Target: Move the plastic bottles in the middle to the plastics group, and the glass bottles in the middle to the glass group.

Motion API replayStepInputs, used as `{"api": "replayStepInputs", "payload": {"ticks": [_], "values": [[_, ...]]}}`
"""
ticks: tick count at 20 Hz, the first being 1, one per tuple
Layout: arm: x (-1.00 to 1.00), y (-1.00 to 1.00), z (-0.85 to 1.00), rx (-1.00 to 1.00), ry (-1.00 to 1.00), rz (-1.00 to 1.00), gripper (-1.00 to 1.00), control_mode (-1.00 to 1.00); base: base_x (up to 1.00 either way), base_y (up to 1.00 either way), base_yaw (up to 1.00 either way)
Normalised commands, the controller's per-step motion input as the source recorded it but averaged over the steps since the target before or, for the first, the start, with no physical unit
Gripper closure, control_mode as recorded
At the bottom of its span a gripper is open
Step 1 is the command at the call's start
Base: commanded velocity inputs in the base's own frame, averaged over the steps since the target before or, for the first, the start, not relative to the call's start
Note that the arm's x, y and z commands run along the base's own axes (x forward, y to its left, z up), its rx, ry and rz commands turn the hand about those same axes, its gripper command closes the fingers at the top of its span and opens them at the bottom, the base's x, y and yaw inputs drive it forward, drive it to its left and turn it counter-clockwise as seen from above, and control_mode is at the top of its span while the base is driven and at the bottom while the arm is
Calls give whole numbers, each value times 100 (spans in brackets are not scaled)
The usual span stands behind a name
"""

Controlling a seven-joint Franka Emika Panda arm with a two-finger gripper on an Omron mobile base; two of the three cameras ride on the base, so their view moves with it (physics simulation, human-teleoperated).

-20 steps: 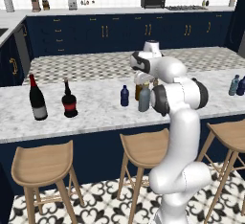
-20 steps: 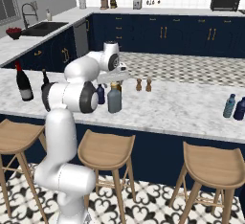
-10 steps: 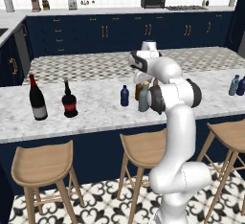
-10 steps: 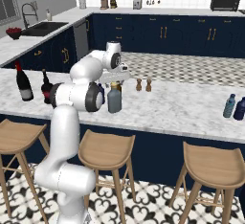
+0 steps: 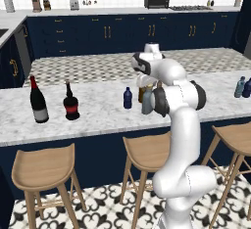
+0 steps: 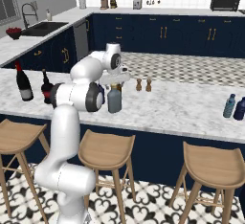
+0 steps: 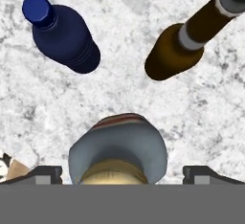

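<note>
- On the far left of the counter (image 5: 98, 120) I see the glass group: the tall wine bottle (image 5: 37, 101) with the red top and the short dark bottle (image 5: 71, 103) with the red label. They stand near each other, and nothing new has joined them.
- In the middle I see all three bottles that I have to sort. The small dark blue bottle (image 5: 127, 98) is on the left, the fat grey bottle (image 5: 147, 101) with the tan cap is nearest the stools, and the thin brown bottle (image 7: 191, 41) is just behind it.
- They stand close together but not touching, as my hand view shows.
- My gripper (image 7: 122, 175) hangs right over the fat grey bottle. Its two fingers are spread wide, one on each side of the cap, and they are not touching it.
- I am holding nothing right now.
- On the far right I see the plastics group: the pale blue bottle (image 6: 229, 106) and the dark blue bottle (image 6: 240, 108) beside it. It is well apart from the middle.
- So I think no part of the job is done yet. All three middle bottles are left to move.
- I think the grey bottle comes first. It and the brown one go left to the glass group, and the small dark blue one goes right to the plastics.
</note>
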Motion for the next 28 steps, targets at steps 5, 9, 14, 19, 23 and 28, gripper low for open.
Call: {"api": "replayStepInputs", "payload": {"ticks": [5,9,14,19,23,28], "values": [[1,0,-13,-2,0,0,100,-100,0,0,0],[1,0,-4,0,0,0,100,-100,0,0,0],[-24,0,-4,0,2,0,100,-100,0,0,0],[-50,0,3,0,-1,0,100,-100,0,0,0],[-49,-7,21,0,-11,0,100,-100,0,0,0],[-50,-15,25,0,-11,0,100,-100,0,0,0]]}}
